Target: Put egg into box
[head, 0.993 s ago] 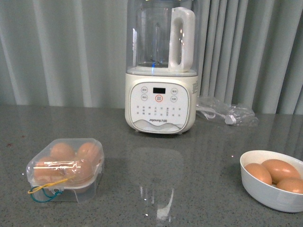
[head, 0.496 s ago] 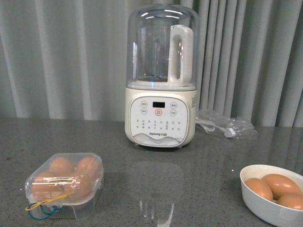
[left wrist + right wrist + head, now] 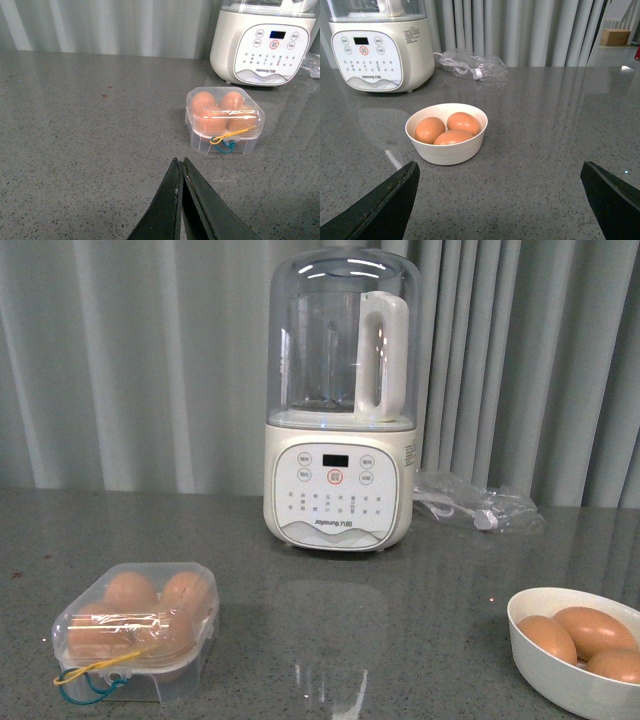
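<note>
The box [image 3: 135, 630] is a clear plastic case at the front left of the grey counter, lid down over several brown eggs, with yellow and blue bands [image 3: 90, 680] at its front. It also shows in the left wrist view as the box [image 3: 224, 120], well ahead of my left gripper [image 3: 179, 161], which is shut on nothing above bare counter. Three more brown eggs [image 3: 462, 122] lie in a round white bowl [image 3: 447, 152]. My right gripper [image 3: 500, 170] is open and wide, short of that bowl. Neither gripper shows in the front view.
A cream blender [image 3: 340, 400] with a clear jug stands at the back centre. A crumpled plastic bag with a cable [image 3: 480, 502] lies to its right. The white bowl [image 3: 560, 670] sits at the front right. A grey curtain hangs behind the counter.
Since a second ago the front view has shifted, so the box, bowl and blender sit lower in the picture. Nothing on the counter has moved.
</note>
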You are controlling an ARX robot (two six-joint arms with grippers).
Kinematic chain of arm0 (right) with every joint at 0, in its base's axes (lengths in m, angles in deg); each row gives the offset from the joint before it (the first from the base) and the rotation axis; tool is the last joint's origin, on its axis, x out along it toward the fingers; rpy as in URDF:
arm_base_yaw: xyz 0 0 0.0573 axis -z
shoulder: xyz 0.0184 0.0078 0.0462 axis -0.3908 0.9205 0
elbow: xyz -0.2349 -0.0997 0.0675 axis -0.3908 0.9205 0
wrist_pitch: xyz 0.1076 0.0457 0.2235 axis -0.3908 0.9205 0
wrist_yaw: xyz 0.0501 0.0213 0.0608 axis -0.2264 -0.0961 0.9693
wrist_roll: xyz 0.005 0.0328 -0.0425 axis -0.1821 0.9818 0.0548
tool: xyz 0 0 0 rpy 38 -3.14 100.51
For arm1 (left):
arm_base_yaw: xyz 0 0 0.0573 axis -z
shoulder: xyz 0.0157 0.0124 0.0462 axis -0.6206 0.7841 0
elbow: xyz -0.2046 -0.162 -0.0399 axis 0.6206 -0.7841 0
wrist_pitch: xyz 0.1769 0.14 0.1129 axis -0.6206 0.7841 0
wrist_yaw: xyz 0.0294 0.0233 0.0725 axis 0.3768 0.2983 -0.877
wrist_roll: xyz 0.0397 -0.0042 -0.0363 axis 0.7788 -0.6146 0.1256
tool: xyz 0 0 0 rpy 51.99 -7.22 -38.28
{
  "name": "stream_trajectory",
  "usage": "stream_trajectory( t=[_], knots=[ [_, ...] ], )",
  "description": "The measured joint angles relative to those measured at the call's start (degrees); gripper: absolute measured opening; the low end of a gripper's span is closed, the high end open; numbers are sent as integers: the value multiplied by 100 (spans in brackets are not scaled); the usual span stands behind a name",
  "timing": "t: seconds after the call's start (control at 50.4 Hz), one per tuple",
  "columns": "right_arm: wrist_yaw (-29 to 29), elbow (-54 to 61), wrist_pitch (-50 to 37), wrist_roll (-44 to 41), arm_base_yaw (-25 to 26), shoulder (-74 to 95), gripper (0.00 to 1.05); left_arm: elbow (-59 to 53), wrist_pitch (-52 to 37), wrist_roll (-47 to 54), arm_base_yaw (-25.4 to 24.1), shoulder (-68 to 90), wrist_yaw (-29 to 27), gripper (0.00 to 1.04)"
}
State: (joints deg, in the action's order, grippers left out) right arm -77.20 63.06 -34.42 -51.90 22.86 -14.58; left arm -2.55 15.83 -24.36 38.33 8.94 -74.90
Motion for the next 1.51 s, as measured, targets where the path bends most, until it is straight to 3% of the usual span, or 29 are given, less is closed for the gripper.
stream_trajectory(
  t=[0.079,0.119,0.377,0.457,0.655,1.509],
  knots=[
    [0,0,0,0,0,0,98,0,4,0,0,-2,2,4],
    [0,0,0,0,0,0,98,0,4,-2,0,-2,0,9],
    [0,0,0,0,0,0,98,0,4,0,0,-2,0,49],
    [0,0,0,0,0,0,98,0,4,0,0,-2,0,68],
    [0,0,0,0,0,0,98,0,4,4,0,-2,0,100],
    [0,0,0,0,0,0,98,0,4,0,0,-2,0,98]
  ],
)
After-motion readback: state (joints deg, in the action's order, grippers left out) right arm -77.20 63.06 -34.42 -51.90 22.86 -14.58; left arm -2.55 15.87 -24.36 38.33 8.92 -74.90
